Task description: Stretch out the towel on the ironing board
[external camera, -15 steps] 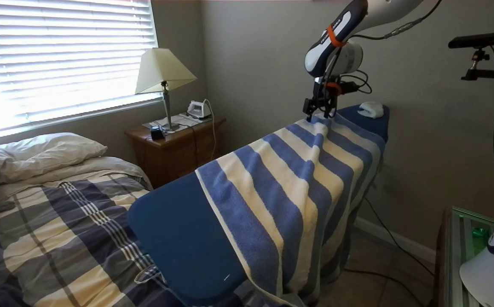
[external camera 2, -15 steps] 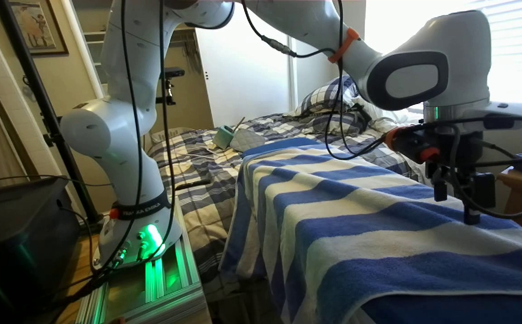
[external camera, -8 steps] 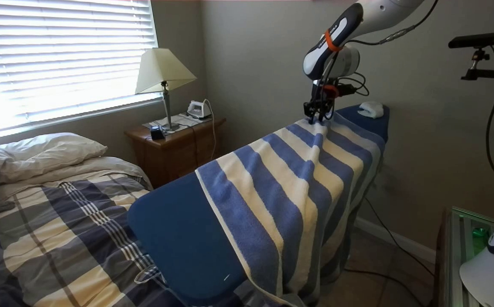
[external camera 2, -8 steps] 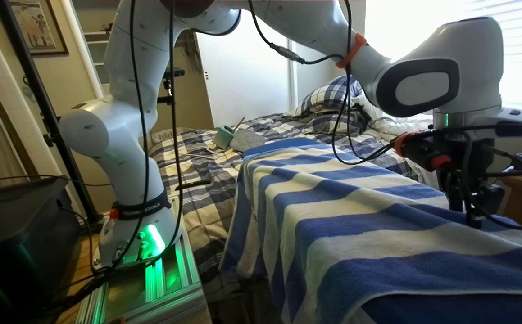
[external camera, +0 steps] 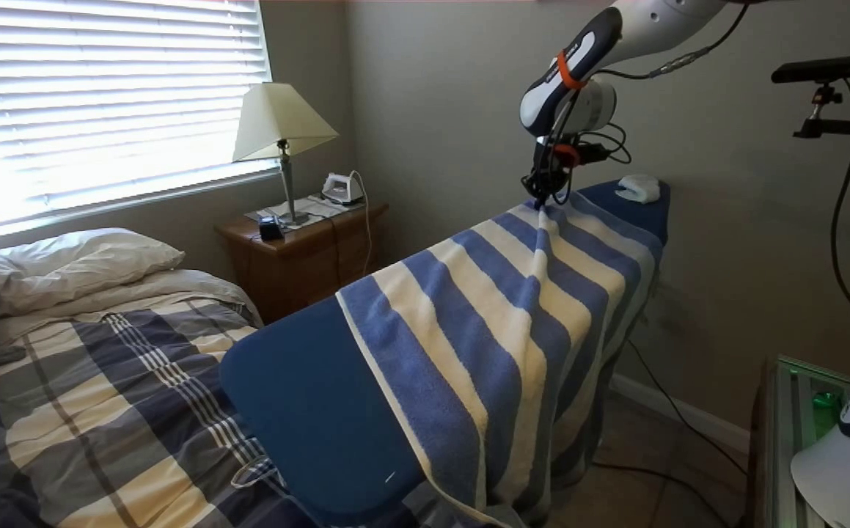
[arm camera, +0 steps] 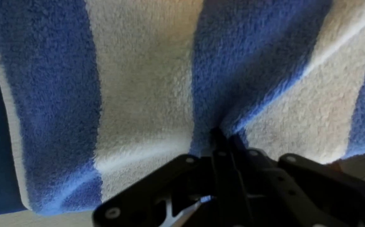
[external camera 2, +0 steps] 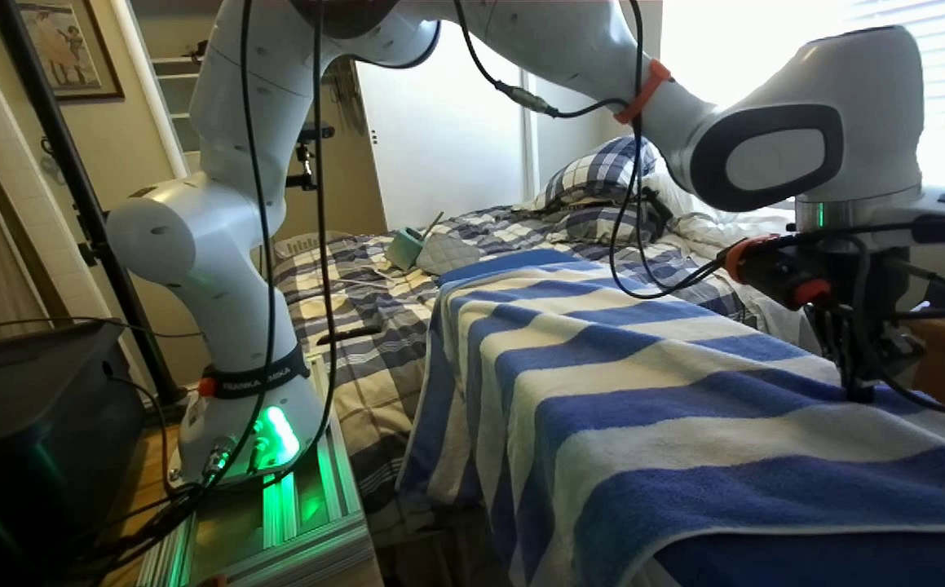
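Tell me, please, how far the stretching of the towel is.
Done: the blue-and-cream striped towel lies across much of the ironing board, hanging over one long side.
In hand: the gripper looks shut on a pinch of towel.
Left: probably pulling out the ridge that runs from the grip, then releasing.

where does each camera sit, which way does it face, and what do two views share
An exterior view: beyond the near end of the ironing board, facing the lamp and wall; arm, part of its base at right.
An exterior view: toward the opposite end, facing the bed; arm across the top, base at left.
Wrist view: on the arm, facing down at the towel; only the black jaws show, at the bottom.
Shared: both exterior views show the ironing board, towel, bed and arm, from roughly opposite ends.
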